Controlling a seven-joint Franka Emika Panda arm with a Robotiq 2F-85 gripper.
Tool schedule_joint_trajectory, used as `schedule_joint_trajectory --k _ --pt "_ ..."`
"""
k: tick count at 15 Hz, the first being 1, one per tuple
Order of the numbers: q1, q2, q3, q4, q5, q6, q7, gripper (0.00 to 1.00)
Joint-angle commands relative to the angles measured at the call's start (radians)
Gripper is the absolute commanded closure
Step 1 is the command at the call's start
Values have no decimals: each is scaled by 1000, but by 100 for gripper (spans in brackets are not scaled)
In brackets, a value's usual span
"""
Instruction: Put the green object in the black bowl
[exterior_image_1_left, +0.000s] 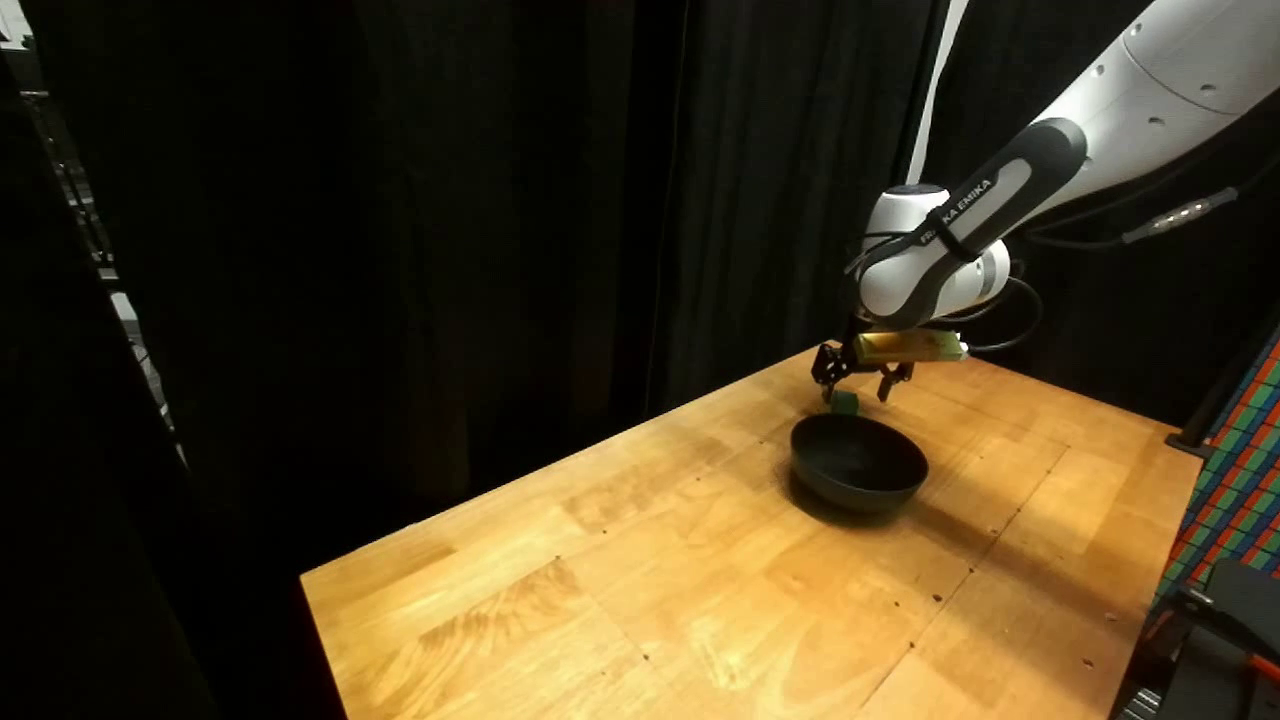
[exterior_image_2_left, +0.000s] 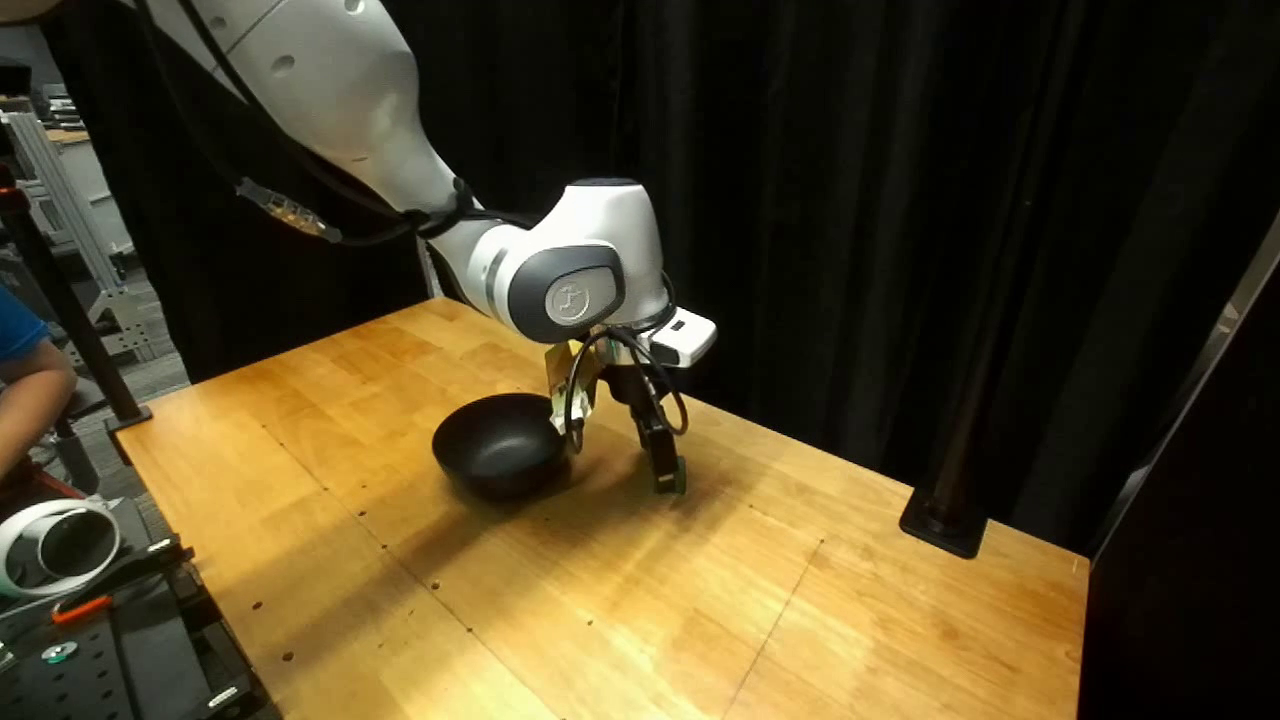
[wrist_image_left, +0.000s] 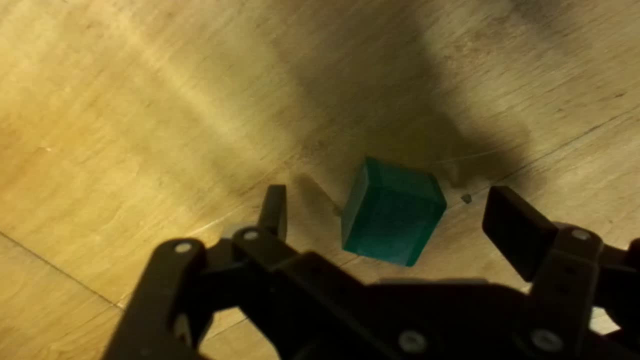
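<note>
The green object is a small dark green block (wrist_image_left: 392, 220) that sits on the wooden table. It also shows in an exterior view (exterior_image_1_left: 846, 403), and a sliver of it shows in an exterior view (exterior_image_2_left: 681, 474) behind a finger. My gripper (wrist_image_left: 387, 197) is open, with one finger on each side of the block and gaps on both sides. The gripper is low over the table in both exterior views (exterior_image_1_left: 857, 390) (exterior_image_2_left: 666, 482). The round black bowl (exterior_image_1_left: 860, 490) stands upright beside the gripper and block. It also shows in an exterior view (exterior_image_2_left: 500, 472) but is out of the wrist view.
The wooden table (exterior_image_1_left: 640, 600) has black curtains (exterior_image_1_left: 520, 250) behind it. A black post base (exterior_image_2_left: 945, 520) stands at a table edge. A person's arm (exterior_image_2_left: 30, 400) and a dark cart (exterior_image_2_left: 130, 620) with a white ring-shaped item are beside the table.
</note>
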Motion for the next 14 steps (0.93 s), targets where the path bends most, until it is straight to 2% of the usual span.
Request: schedule_joint_trajectory --k 1,3,10,14 --pt "14 65 -19 66 48 28 18 0" --pt "18 85 -26 81 58 40 24 26" --pt "21 35 -46 68 57 -10 10 80" --pt "19 -78 -60 37 44 -138 -8 83"
